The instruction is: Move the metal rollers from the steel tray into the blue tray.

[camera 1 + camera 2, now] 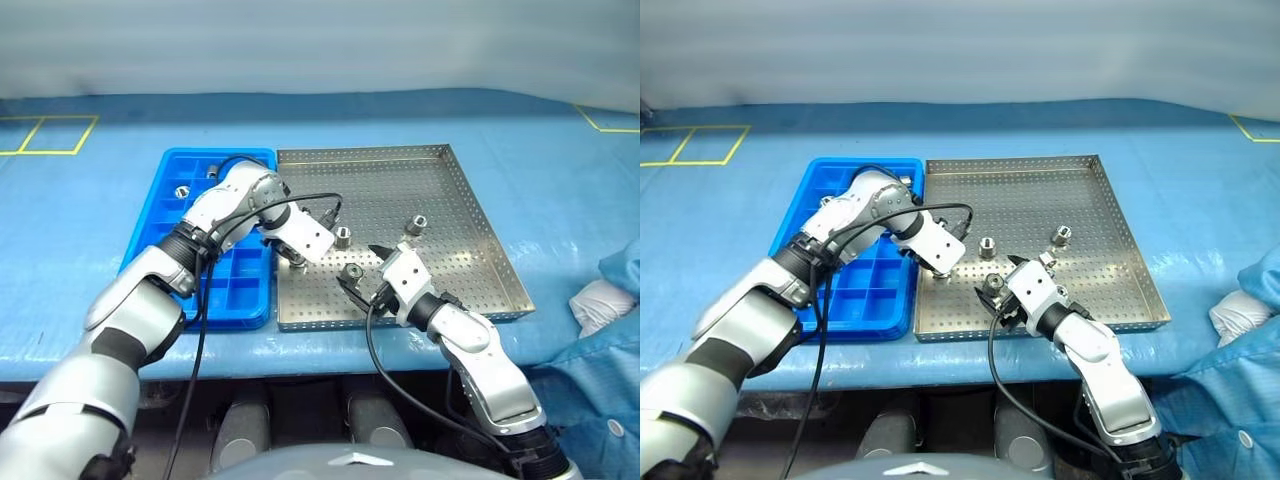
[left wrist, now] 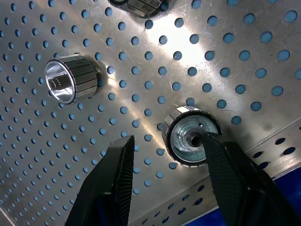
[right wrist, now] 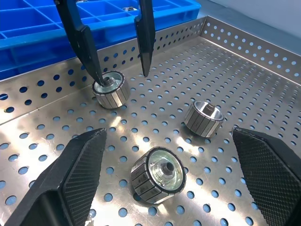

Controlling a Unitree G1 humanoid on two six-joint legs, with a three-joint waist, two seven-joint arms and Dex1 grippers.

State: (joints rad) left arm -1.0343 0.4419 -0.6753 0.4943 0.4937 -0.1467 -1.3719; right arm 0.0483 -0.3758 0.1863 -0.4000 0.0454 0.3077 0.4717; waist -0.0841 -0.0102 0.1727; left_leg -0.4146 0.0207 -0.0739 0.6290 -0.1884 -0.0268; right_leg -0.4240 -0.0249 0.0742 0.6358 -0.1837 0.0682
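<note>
The steel tray (image 1: 470,250) lies right of the blue tray (image 1: 165,235) on the blue table. Three metal rollers (image 1: 343,237) (image 1: 415,224) (image 1: 352,272) lie loose on the steel tray's perforated floor. Another roller (image 2: 190,141) stands near the steel tray's left rim. My left gripper (image 2: 167,140) points steeply down over it, open, with one fingertip (image 2: 211,141) on the roller's central hole and the other finger beside it. My right gripper (image 3: 168,133) is wide open and nearly level, with one roller (image 3: 157,175) lying between its fingers. Two rollers (image 1: 182,190) (image 1: 212,172) sit in far compartments of the blue tray.
The steel tray's low rim (image 3: 42,84) runs just left of the left gripper's fingers, with the blue tray right beyond it. A person's blue sleeve and white glove (image 1: 600,300) lie at the table's right edge. Yellow tape lines (image 1: 50,135) mark the far left.
</note>
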